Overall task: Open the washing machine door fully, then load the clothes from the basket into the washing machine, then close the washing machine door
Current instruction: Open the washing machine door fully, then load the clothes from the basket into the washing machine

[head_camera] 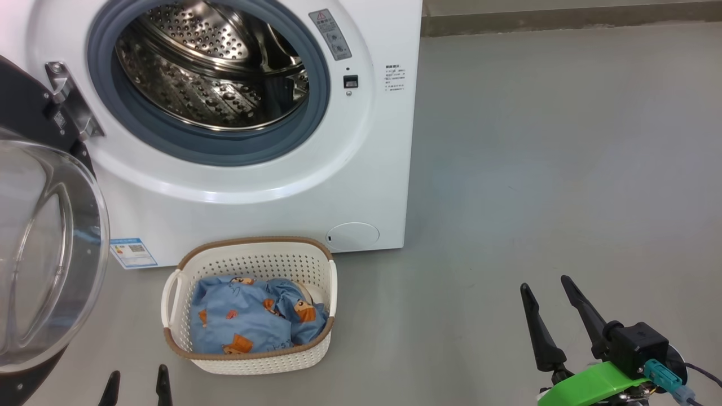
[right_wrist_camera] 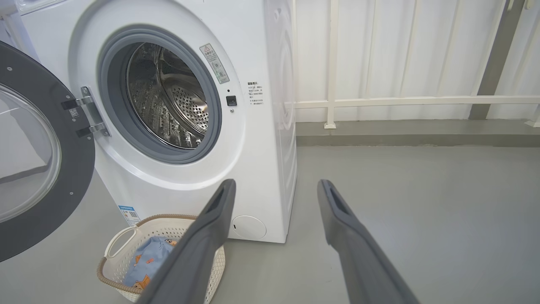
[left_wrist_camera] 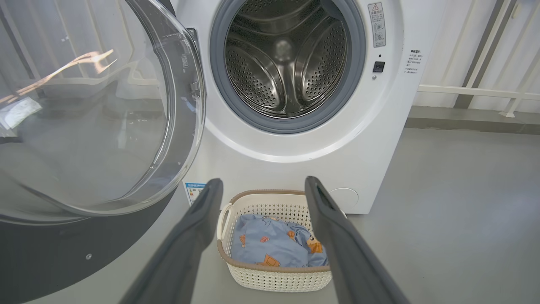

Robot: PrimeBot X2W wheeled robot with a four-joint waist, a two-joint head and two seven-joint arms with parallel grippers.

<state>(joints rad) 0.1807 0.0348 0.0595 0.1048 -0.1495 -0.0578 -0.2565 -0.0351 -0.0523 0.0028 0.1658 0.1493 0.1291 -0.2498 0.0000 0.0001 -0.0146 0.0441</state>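
Head view first, for the writing: blue sticker point(head_camera: 133, 252) low on the washer point(head_camera: 366, 169) front, grey warning label point(head_camera: 330, 34) with a red triangle beside the opening, block of small black print point(head_camera: 396, 78) further right. All too small to read.

Washer: white and boxy, with a grey gasket point(head_camera: 321, 101) ringing a perforated steel drum point(head_camera: 214, 73); round filter cap point(head_camera: 352, 237) at the lower right corner.

Door point(head_camera: 45, 248): stands wide open to the left on a metal hinge point(head_camera: 70, 101), black rim around a clear bulging bowl.

Basket point(head_camera: 254, 265): cream, perforated, brown-rimmed, on the grey floor point(head_camera: 536, 169) just in front of the washer, below the opening.

Clothes point(head_camera: 248, 316): light blue with orange-brown cartoon figures, bunched inside the basket, a bit of cream cloth showing.

Left claw point(head_camera: 139, 371): low at the bottom edge, near the basket, fingers spread and empty, aimed over the basket in the left wrist view.

Right claw point(head_camera: 545, 282): well off to the right over the floor, fingers apart, gripping nothing, pointed toward the washer's right side.
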